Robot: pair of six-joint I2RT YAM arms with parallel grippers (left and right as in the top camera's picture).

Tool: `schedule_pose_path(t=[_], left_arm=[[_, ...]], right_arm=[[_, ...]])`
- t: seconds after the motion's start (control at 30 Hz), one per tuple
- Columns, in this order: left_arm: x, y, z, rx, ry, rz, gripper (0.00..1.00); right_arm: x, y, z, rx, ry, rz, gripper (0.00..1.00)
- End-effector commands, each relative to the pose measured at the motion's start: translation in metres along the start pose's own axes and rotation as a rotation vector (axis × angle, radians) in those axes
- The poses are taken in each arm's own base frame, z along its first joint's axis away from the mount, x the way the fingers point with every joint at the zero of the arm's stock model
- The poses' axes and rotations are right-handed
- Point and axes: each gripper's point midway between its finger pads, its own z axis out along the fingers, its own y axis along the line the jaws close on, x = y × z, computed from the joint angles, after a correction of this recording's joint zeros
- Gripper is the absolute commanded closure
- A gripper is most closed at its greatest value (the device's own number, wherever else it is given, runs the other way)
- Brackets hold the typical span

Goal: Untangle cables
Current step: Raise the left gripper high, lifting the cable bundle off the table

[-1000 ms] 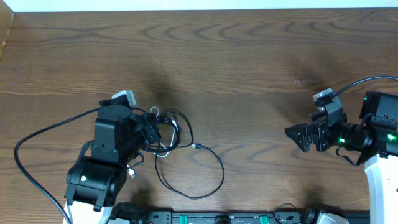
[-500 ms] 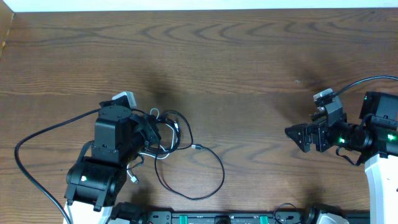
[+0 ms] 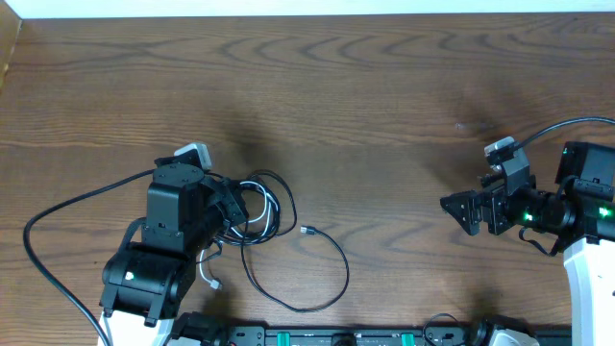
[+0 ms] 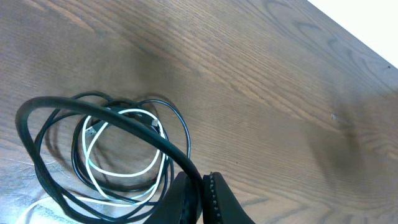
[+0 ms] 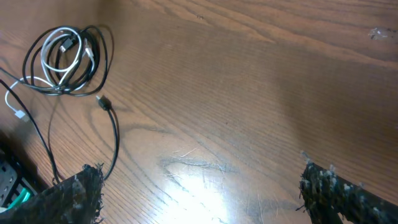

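Gripper, left (image 3: 233,206): fingers were pressed together, clamped on a strand of the black cable (image 3: 332,279) where it entered the coil.

Cables: the black cable was coiled right at the closed fingertips. One wide loop trailed out to that gripper's right and back toward the robot base, and its small plug end (image 3: 306,230) lay free on the table (image 3: 384,96) just past the coil. The white cable (image 4: 124,176) was looped inside the black coil and interlaced with it, just ahead of the fingertips. Its loose tail and white plug (image 3: 216,284) lay beside the left arm.

Gripper, right (image 3: 459,213): fingers were spread wide, held nothing, and pointed toward the cables from well apart.
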Motion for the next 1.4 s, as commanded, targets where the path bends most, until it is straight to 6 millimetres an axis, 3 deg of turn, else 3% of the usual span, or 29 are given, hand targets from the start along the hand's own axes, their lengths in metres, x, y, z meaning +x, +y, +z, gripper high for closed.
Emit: schedule_pose_path(t=[0.0,0.33,0.67,1.0,1.23,1.37], left_arm=[[0.002,-0.001,-0.001,0.008,0.006,0.029,0.92],[0.004,-0.006,-0.001,0.038,0.02,0.03,0.92],[-0.006,-0.089,-0.023,0.476,0.026,0.099,0.93],[-0.045,-0.134,-0.07,0.644,-0.106,0.15,0.93],[-0.06,-0.171,-0.097,0.777,-0.066,0.208,0.93],[-0.065,-0.188,-0.103,0.838,-0.014,0.229,0.93]], right_arm=[[-0.004,0.003,-0.001,-0.007,-0.007,-0.021,0.01],[-0.004,0.003,-0.001,-0.008,-0.008,-0.021,0.01],[-0.004,0.003,-0.001,-0.008,-0.007,-0.021,0.01],[-0.004,0.003,-0.001,-0.008,-0.007,-0.021,0.01],[-0.004,0.003,-0.001,-0.008,-0.007,-0.02,0.02],[-0.004,0.003,-0.001,-0.008,-0.007,-0.02,0.01]])
